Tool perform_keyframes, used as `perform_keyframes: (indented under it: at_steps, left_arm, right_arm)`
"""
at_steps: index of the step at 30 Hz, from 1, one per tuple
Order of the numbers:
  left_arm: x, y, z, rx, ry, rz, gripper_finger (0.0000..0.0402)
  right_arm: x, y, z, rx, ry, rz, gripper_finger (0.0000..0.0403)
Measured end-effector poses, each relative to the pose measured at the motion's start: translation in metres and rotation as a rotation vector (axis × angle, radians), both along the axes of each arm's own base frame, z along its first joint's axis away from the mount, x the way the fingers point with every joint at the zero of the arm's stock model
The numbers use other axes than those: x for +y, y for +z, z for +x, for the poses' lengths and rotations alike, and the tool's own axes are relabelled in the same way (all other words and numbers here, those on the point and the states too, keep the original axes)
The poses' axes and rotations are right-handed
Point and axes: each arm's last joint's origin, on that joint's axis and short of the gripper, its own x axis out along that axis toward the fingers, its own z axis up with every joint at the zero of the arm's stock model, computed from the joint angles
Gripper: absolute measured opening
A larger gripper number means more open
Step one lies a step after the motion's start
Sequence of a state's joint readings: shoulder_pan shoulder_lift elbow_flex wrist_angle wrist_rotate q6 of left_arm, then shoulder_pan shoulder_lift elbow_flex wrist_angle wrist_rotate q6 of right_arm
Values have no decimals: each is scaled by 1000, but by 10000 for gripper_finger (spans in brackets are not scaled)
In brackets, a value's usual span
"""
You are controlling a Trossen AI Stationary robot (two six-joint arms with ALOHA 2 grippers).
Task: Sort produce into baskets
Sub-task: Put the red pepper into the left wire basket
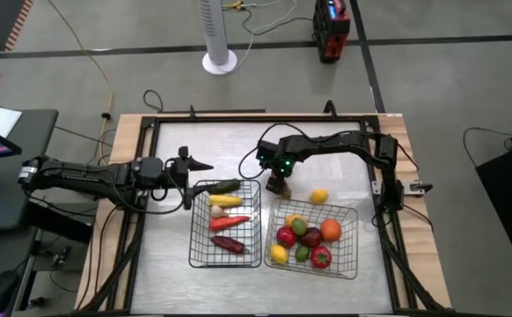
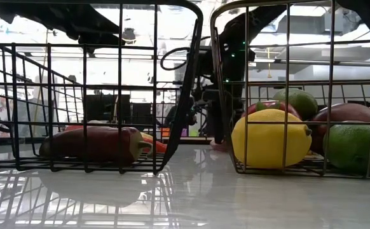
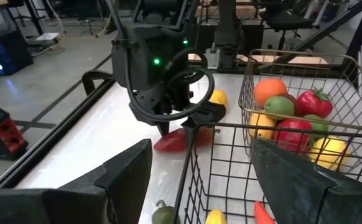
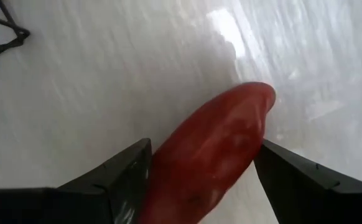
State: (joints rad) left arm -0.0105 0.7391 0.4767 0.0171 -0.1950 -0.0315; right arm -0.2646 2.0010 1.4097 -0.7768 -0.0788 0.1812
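From above, a pale table (image 1: 168, 282) holds two square wire baskets side by side. The left basket (image 1: 201, 255) contains long pieces: a green one, a yellow one, an orange-red one, a maroon one and whitish garlic. The right basket (image 1: 348, 264) holds round red, orange, yellow and green produce. A yellow piece (image 1: 318, 195) lies loose on the table behind the right basket. The right gripper (image 1: 279, 185) is lowered to the table between the baskets' far corners. The left gripper (image 1: 199, 165) waits beside the left basket's far corner, fingers wide apart and empty.

At table level, a maroon pepper (image 2: 93, 143) lies in the left basket, and a lemon (image 2: 271, 138) and a lime (image 2: 353, 145) in the right.

The left wrist view shows the right gripper over a long red piece (image 3: 181, 139) on the table.

The right wrist view shows that red piece (image 4: 212, 152) between the right fingers, which are parted on either side; whether they touch it cannot be told. No readable writing appears anywhere.
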Motion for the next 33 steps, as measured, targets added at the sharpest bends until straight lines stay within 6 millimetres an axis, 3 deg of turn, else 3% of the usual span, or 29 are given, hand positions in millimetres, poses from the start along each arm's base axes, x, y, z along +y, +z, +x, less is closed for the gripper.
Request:
perform_keyframes:
  at_steps: [9, 18, 22, 27, 33]
  left_arm:
    - [0, 0, 0, -2, -6, -3, 263]
    - [0, 7, 0, -59, -9, 18, 263]
    - [0, 12, -6, -89, -9, 43, 263]
    - [0, 20, -19, -141, -16, 42, 263]
    - [0, 24, -33, -157, -19, 40, 263]
  right_arm:
    - [0, -6, -3, 18, 69, -41, 257]
    - [-2, 5, 1, 4, 165, -63, 139]
    - [-3, 24, 1, -33, 189, -81, 123]
    - [-2, 64, -7, -105, 181, -138, 140]
    - [18, 121, -9, -373, 268, -277, 140]
